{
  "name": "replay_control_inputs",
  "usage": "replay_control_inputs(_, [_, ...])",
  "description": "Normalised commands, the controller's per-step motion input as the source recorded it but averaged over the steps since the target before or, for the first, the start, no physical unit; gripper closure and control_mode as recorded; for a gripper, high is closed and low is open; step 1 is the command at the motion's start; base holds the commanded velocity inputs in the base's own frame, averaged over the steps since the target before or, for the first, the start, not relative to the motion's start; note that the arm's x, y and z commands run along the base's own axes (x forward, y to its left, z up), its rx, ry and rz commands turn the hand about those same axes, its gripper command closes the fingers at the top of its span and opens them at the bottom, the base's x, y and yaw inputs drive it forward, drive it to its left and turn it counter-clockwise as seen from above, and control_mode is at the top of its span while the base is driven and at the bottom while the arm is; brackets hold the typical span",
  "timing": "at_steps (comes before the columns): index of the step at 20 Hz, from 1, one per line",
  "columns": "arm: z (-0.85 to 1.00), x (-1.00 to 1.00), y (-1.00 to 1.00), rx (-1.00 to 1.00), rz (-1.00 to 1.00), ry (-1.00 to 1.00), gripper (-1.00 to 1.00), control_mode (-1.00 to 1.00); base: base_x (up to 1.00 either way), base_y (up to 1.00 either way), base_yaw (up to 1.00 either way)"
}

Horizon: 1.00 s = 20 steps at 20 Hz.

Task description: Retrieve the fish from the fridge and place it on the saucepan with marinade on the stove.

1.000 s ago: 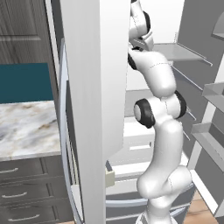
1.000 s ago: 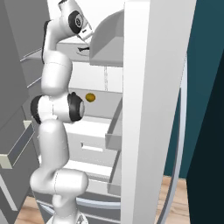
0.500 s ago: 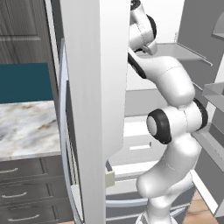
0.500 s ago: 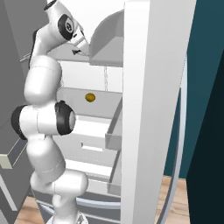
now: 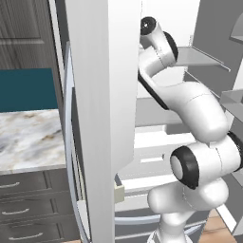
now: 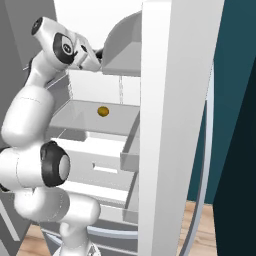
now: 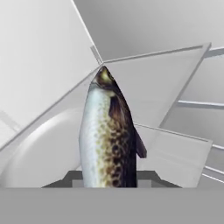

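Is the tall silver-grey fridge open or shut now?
Open: the tall silver-grey fridge has its door swung out, with white shelves and a small round yellowish item visible inside.

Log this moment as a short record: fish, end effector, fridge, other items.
fish: speckled, silvery-brown, rising from the bottom of the hand view, apparently held
end effector: up by the upper shelf inside the fridge; fingers visible on either side of the fish
fridge: doors open, white interior, shelves and drawers showing
other: small yellow item on a middle shelf; marble counter left of the fridge
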Motion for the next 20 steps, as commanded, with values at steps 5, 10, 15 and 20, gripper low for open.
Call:
replay_control_inputs(5, [0.50, -0.61, 0.00, 0.00, 0.00, -0.17, 1.00, -1.00, 0.00, 0.00, 0.00])
replay_control_inputs(10, [0.46, -0.71, 0.00, 0.00, 0.01, -0.07, 1.00, -1.00, 0.00, 0.00, 0.00])
replay_control_inputs(15, [0.06, -0.88, 0.07, 0.00, 0.04, 0.00, 1.00, -1.00, 0.00, 0.00, 0.00])
replay_control_inputs(20, [0.00, -0.99, 0.01, 0.00, 0.05, 0.00, 1.00, -1.00, 0.00, 0.00, 0.00])
